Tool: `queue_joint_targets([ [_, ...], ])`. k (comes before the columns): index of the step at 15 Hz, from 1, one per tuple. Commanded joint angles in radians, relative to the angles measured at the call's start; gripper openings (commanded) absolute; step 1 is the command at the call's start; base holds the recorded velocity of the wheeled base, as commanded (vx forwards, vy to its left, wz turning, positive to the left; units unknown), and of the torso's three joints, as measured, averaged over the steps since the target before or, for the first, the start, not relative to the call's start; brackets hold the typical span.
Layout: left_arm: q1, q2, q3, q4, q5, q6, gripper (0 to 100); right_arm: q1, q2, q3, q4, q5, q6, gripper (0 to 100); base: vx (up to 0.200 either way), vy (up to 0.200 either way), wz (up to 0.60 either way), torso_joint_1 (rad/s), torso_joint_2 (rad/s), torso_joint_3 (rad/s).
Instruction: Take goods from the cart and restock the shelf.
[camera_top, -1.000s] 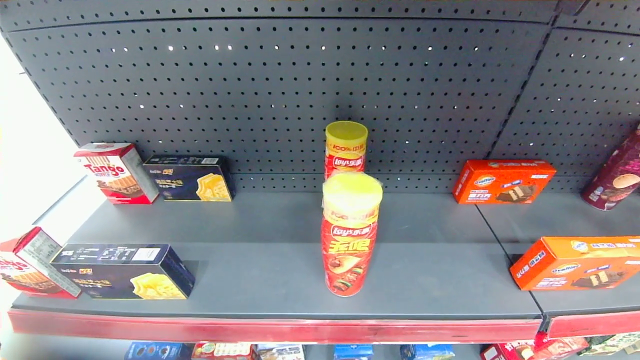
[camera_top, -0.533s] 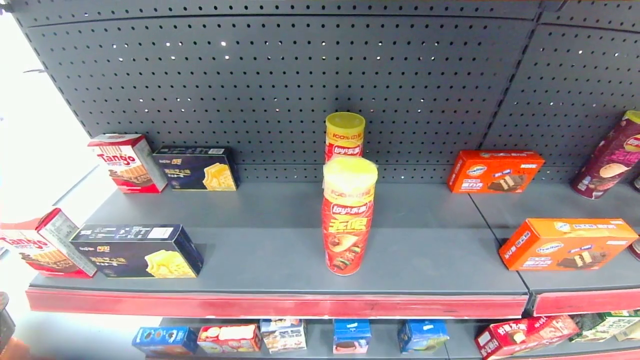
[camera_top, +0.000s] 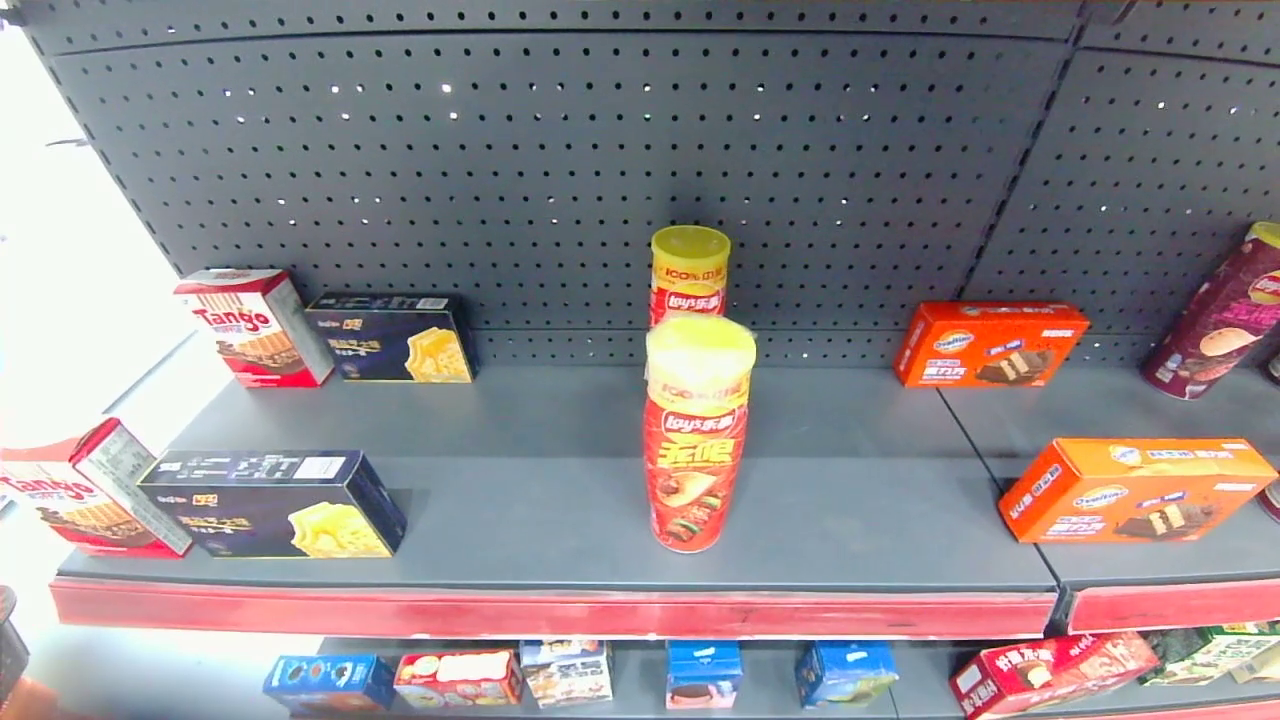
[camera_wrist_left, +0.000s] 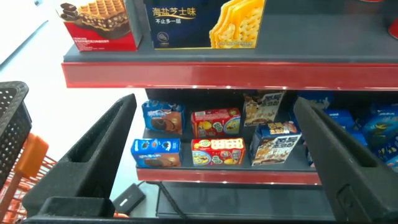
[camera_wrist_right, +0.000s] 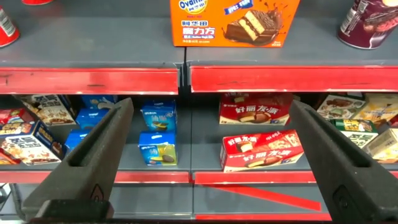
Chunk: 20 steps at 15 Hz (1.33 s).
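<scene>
The grey shelf with a red front strip holds a red chip can with a yellow lid standing upright at mid-front, and a second such can behind it. My left gripper is open and empty, below the shelf edge, facing a dark blue cracker box and lower-shelf snack boxes. My right gripper is open and empty too, below an orange cake box. The black cart basket sits beside the left gripper.
Dark blue cracker boxes and red wafer boxes fill the shelf's left side. Orange boxes and a leaning purple can are on the right. Bare shelf lies either side of the cans. Small boxes line the lower shelf.
The head view pulled back and tipped down a second ago, bringing the lower shelf into sight; since half a second ago it is steady. The goods on the shelf have not moved.
</scene>
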Motion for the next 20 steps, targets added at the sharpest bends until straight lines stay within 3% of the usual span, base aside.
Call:
queue_joint_targets([
  [1,0.000,0.000,0.000,0.000,0.002,-0.001,100,0.000,0.002,0.000,-0.001,-0.001,0.000,100,0.000,0.000,0.00,0.000,0.00,0.000],
  [4,0.000,0.000,0.000,0.000,0.002,-0.002,100,0.000,0.000,0.000,-0.001,-0.001,0.000,100,0.133,0.000,0.00,-0.003,0.00,0.000],
  [20,0.000,0.000,-0.002,0.000,0.002,-0.002,100,0.000,0.002,0.000,-0.001,0.009,0.001,100,0.000,0.000,0.00,0.000,0.00,0.000],
])
